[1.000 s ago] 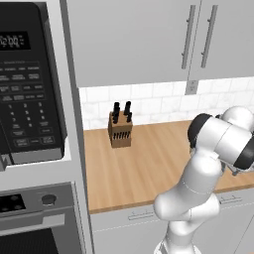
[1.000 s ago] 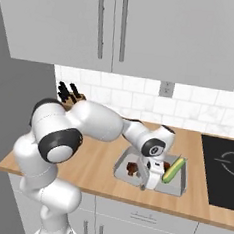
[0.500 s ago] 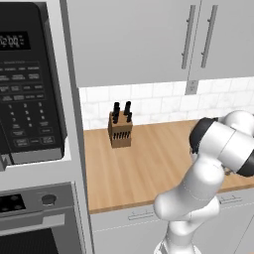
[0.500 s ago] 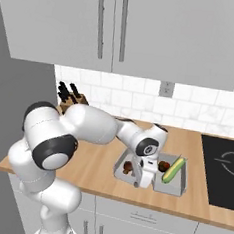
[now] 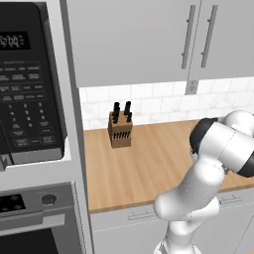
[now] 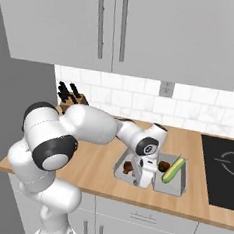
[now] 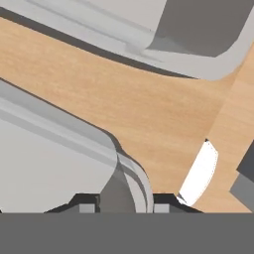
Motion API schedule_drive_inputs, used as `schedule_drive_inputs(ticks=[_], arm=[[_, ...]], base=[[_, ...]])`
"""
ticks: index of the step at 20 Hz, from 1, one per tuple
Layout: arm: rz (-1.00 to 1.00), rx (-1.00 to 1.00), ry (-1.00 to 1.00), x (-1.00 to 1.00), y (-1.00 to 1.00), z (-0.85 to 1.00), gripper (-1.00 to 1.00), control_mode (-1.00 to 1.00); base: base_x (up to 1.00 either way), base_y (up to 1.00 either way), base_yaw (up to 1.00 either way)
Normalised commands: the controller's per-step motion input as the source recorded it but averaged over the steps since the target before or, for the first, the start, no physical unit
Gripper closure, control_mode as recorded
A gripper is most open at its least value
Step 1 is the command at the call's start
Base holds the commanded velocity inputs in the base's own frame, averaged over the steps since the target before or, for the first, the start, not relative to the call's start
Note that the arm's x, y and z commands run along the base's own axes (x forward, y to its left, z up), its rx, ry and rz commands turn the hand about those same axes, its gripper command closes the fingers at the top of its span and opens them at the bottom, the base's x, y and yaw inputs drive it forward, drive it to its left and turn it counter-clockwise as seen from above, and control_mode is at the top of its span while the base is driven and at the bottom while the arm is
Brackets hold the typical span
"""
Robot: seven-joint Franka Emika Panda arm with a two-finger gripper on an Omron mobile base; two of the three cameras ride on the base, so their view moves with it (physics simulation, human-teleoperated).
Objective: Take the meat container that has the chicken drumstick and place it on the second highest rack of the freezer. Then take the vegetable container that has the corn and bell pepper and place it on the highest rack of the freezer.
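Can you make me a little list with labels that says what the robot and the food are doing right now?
place: wooden counter under grey wall cabinets
meat container: grey tray on the counter, with the chicken drumstick inside
vegetable container: grey tray right beside it, holding the corn and the bell pepper
pincer: reaching down at the gap between the two trays, with a tray rim between its tips in the hand view; open or shut is hard to tell
knife block: standing by the tiled wall
stovetop: black, to the right of the trays

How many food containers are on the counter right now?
2, side by side near the counter's front edge: the meat container with the chicken drumstick, and the vegetable container holding corn. The gripper is between them.
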Motion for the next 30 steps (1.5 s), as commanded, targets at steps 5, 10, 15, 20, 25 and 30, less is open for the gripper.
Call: schedule_drive_inputs(ticks=[5,10,15,20,25,30], arm=[[0.00,0.00,0.00,-0.04,0.00,0.17,1.00,-1.00],[0.00,0.00,-0.12,-0.27,0.07,0.65,1.00,-1.00],[0.01,-0.01,-0.16,-0.16,0.38,0.77,1.00,-1.00],[0.01,-0.03,-0.16,-0.16,0.57,0.76,1.00,-1.00],[0.01,-0.04,-0.13,-0.18,0.64,0.66,1.00,-1.00],[0.00,-0.07,-0.14,-0.22,0.69,0.36,1.00,-1.00]], base=[[0.00,0.00,0.00],[0.00,0.00,0.00],[0.00,0.00,0.00],[0.00,0.00,0.00],[0.00,0.00,0.00],[0.00,0.00,0.00]])
